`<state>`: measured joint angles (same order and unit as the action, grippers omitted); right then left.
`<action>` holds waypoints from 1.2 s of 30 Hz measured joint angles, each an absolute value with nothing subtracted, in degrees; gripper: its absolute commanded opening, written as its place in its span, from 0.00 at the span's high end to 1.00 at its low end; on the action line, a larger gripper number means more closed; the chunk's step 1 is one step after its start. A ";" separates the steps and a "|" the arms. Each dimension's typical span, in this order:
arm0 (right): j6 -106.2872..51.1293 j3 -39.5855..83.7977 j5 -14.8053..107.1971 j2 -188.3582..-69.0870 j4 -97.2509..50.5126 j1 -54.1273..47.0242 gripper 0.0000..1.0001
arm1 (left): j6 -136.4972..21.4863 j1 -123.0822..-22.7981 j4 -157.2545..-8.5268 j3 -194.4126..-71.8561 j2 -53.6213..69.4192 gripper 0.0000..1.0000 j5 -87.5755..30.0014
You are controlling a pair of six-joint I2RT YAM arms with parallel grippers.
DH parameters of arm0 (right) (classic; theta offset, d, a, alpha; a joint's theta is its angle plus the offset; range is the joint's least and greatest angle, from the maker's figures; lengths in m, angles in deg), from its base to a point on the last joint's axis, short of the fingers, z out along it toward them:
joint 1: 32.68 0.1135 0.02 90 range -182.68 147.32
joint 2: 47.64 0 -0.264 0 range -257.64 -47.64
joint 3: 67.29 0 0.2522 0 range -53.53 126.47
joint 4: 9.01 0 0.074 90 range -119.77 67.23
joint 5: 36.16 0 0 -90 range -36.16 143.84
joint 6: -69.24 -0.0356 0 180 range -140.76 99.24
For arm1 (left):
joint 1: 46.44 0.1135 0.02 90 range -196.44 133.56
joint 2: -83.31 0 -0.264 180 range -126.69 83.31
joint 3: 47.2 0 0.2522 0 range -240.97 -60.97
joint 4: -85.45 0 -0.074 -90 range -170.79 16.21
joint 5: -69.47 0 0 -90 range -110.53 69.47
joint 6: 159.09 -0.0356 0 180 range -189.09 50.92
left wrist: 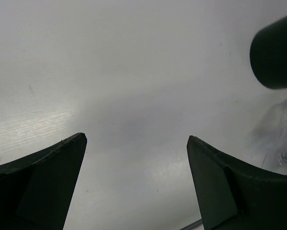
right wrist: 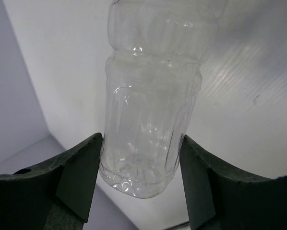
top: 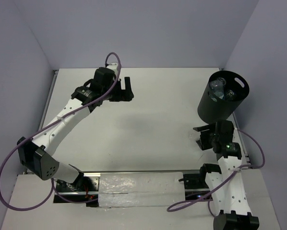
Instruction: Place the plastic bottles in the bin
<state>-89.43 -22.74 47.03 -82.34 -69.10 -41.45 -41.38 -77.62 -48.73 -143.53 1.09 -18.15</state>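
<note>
The black bin [top: 222, 98] stands at the right of the table, with clear plastic bottles [top: 219, 90] lying inside it. My right gripper [top: 202, 137] is just in front of the bin, low over the table. In the right wrist view my right gripper [right wrist: 141, 138] is shut on the base end of a clear crinkled bottle [right wrist: 153, 96], with both fingers against its sides. This bottle is barely visible in the top view [top: 193, 139]. My left gripper [top: 122, 89] is open and empty at the far left-middle of the table. The left wrist view shows its fingers [left wrist: 47, 177] wide apart, the bin [left wrist: 275, 52] and the faint bottle [left wrist: 278, 132].
White table [top: 148, 124] with purple walls behind and at both sides. A taped plastic sheet [top: 138, 189] lies at the near edge between the arm bases. The right table edge runs close behind the bin.
</note>
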 measured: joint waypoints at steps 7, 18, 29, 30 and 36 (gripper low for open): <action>-94.65 -15.90 44.78 -85.31 -67.61 -31.29 0.55 | -37.14 -72.70 -47.31 -147.25 0.06 0.01 -15.71; -95.64 -5.80 42.96 -107.15 -54.13 -6.48 0.54 | -35.39 -71.08 -41.83 -157.02 -5.88 0.01 -14.66; -66.52 19.00 41.28 -124.68 -51.05 7.61 0.52 | -31.85 -65.10 -36.45 -160.49 -9.95 0.01 -26.20; -64.47 19.22 41.39 -124.68 -51.48 7.64 0.52 | -31.06 -64.40 -37.50 -158.83 -9.34 0.01 -28.67; -54.43 19.22 41.98 -124.76 -54.89 7.79 0.52 | -26.21 -62.12 -42.72 -152.49 -7.50 0.01 -41.93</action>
<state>-54.43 19.22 41.98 -124.76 -54.89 7.79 -26.21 -62.12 -42.72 -152.49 -7.50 -41.93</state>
